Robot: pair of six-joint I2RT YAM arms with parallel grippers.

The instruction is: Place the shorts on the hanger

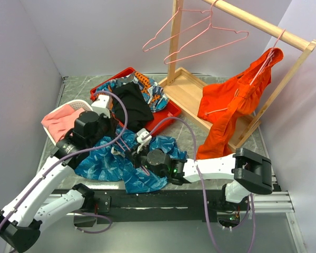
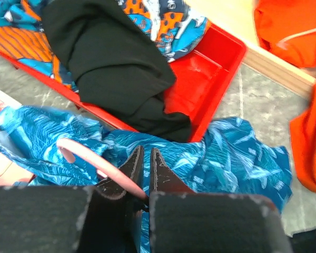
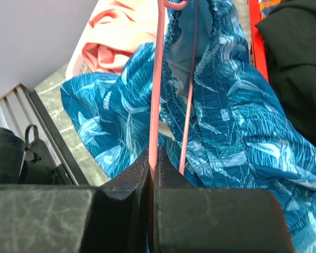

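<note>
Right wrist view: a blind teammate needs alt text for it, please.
The right gripper is shut on a pink wire hanger that runs up across teal leaf-print shorts. A pink cloth lies at upper left, a black garment over a red tray at upper right.

The shorts (image 1: 110, 163) are showing soft, matt printed cloth, the hanger (image 3: 154, 79) thin pink wire with a smooth coating, the tray (image 2: 208, 71) glossy, smooth red plastic, the black garment (image 2: 105, 58) matt cloth, the rail (image 1: 253, 22) pale smooth wood, the surface (image 2: 258, 105) a grey veined stone-like finish, and the right hand (image 3: 152, 158) scuffed matt black plastic.
</note>
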